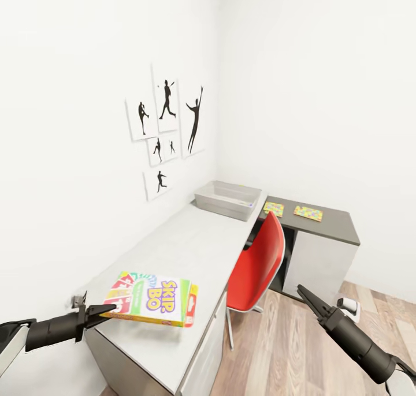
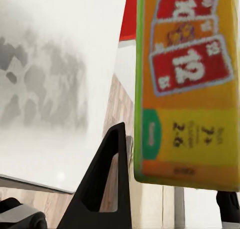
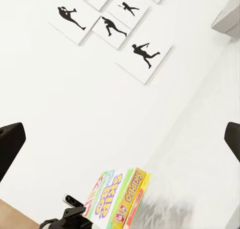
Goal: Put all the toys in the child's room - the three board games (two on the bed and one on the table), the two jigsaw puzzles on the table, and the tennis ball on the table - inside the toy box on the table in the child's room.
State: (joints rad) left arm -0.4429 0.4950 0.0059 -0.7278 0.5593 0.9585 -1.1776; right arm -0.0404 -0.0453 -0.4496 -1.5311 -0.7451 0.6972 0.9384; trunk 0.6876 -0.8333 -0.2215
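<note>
Board game (image 1: 153, 299) flat in left gripper (image 1: 107, 310), long axis across table (image 1: 190, 251)

Bright, even, sourceless light is flooding the head view; white walls (image 1: 300, 84) are nearly blowing out, with the corner barely reading. Wide-angle distortion is stretching things toward the edges. The board game (image 2: 187, 84) is casting a mottled, soft shadow on the table (image 2: 55, 89) in the left wrist view, where its print is blurring at close range.
</note>
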